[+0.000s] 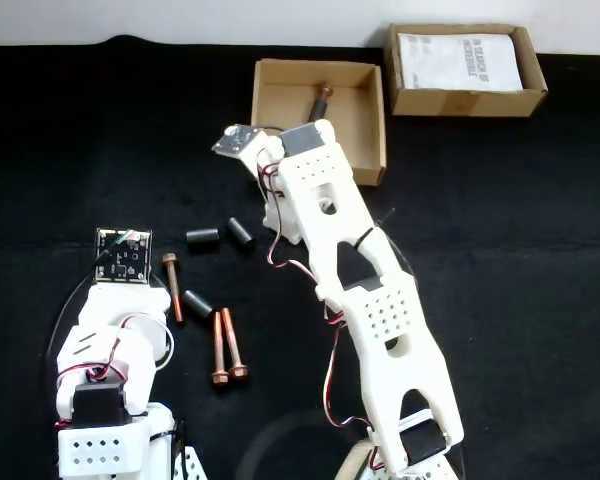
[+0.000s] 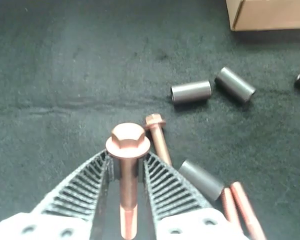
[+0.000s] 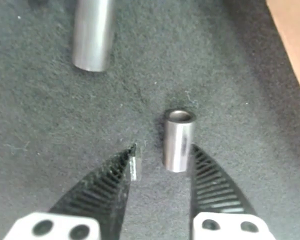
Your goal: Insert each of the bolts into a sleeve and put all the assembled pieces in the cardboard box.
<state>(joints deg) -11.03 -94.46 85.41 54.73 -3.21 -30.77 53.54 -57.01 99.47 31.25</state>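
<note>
My left gripper (image 2: 126,167) is shut on the shank of a copper bolt (image 2: 127,142), whose head pokes out past the fingertips. A second bolt (image 2: 157,132) lies just beyond on the black mat. My right gripper (image 3: 164,150) is open over the mat, with a grey sleeve (image 3: 179,140) between its fingers, close to one of them. Another sleeve (image 3: 94,35) lies farther off. In the high view the right arm (image 1: 330,200) stretches toward the cardboard box (image 1: 365,135), which holds one assembled piece (image 1: 320,100). The left arm (image 1: 115,330) sits at the near left.
Loose on the mat are two sleeves (image 1: 202,238) (image 1: 240,232), a single bolt (image 1: 172,287), a third sleeve (image 1: 197,302) and two bolts side by side (image 1: 226,347). A second cardboard box (image 1: 410,95) with a printed sheet stands at the back right.
</note>
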